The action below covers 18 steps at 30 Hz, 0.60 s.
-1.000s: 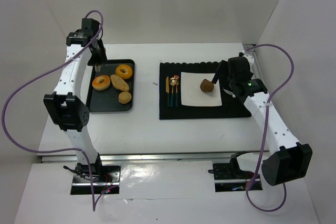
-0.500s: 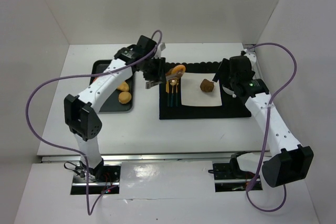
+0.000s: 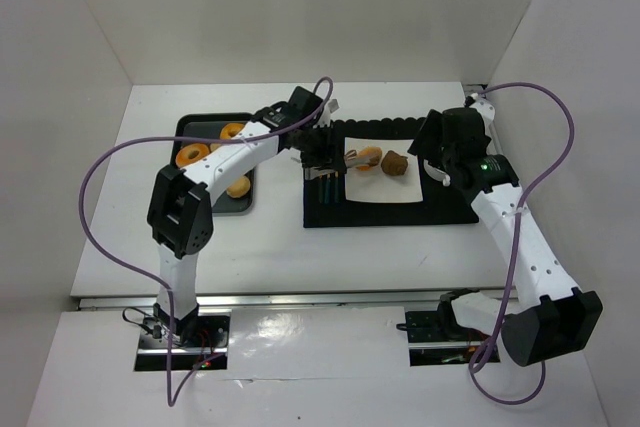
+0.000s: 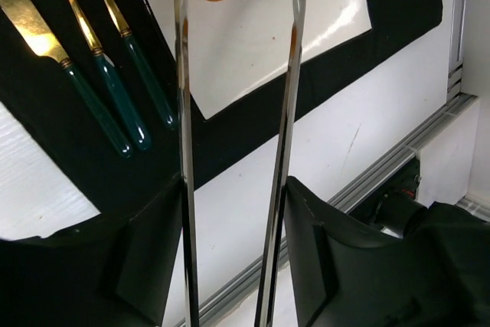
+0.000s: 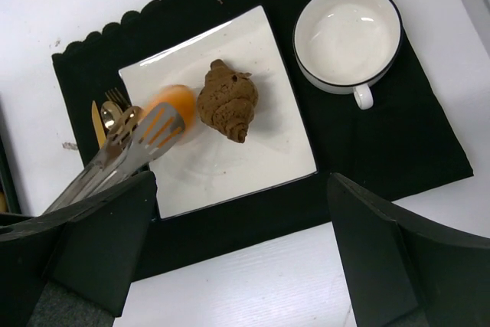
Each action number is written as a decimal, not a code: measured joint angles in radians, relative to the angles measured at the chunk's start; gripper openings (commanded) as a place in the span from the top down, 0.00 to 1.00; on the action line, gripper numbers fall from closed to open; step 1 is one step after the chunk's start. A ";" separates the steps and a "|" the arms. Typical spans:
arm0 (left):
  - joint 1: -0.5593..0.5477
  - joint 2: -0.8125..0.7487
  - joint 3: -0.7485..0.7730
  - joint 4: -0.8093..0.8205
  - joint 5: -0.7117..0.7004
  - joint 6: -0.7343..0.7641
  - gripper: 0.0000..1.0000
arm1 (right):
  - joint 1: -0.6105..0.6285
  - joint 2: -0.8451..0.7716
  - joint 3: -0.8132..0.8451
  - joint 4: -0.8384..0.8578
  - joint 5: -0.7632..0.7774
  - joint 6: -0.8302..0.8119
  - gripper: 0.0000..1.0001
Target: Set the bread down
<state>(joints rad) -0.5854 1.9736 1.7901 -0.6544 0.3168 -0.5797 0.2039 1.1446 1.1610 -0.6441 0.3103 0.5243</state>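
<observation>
1. Step looked like the release: left gripper was opening on the tongs, with the bread between the tong tips.
2. Bread was over the left part of the white plate, just left of the croissant. Couldn't tell if it touched the plate.
3. Next move probably needed the tongs to spread further, then lift clear of the croissant.
4. Right gripper: jaws apart, empty.
</observation>
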 measured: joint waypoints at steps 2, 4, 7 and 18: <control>0.002 0.015 -0.001 0.010 0.015 -0.003 0.35 | 0.000 0.000 0.000 0.000 0.000 0.002 0.00; 0.002 0.025 -0.001 0.013 0.030 -0.004 0.35 | 0.000 0.000 -0.001 0.000 0.000 0.003 0.00; 0.000 0.026 0.002 0.011 0.043 -0.003 0.37 | 0.000 0.000 -0.002 0.000 0.000 0.003 0.00; 0.000 -0.050 0.149 -0.131 -0.167 0.051 0.41 | 0.000 0.000 -0.007 0.002 -0.004 0.003 0.00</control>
<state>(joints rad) -0.5858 1.9240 1.9392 -0.7856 0.1497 -0.5289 0.2039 1.1446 1.1538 -0.6426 0.3061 0.5270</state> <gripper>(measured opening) 0.592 0.994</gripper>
